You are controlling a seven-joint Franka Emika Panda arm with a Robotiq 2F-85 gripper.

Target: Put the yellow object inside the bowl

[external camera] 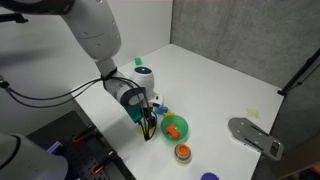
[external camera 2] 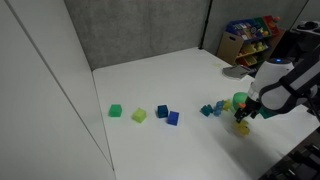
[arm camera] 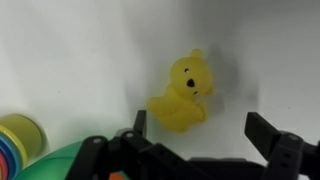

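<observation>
So it's a plain white table (external camera 2: 170, 80) with toys scattered over it. In an exterior view there's a loose row: a green cube (external camera 2: 115, 110), a yellow-green cube (external camera 2: 139, 115) just beside it, then two blue blocks (external camera 2: 173, 118) close together, and a teal toy and a blue one further along. The bowl (external camera: 182, 124) sits near those, with an orange-red object (external camera: 183, 152) inside it and a gray flat piece (external camera: 255, 137) well apart. The yellow object (arm camera: 183, 95) is lying on the bare tabletop near the bowl, not in it.
</observation>
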